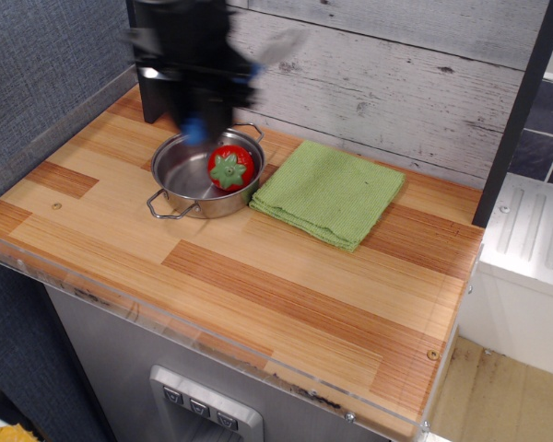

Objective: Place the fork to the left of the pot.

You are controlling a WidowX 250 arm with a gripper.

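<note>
While blurred above the pot's (186, 170) far rim, gripper (199, 115) hangs high over the counter (286, 295), near the dark post at back left. Fingers pinched on the fork (195, 130), of which a smear of blue handle and the blurred metal head show; tines not made out. Red strawberry toy (230, 168) sitting inside the pot, against its right wall. Green cloth (330, 192) lying flat just right of the pot, bare.

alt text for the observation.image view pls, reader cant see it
A motion-blurred claw carries a blue-handled fork above the back of a steel pot holding a toy strawberry. A folded green cloth lies right of the pot on the wooden counter.
</note>
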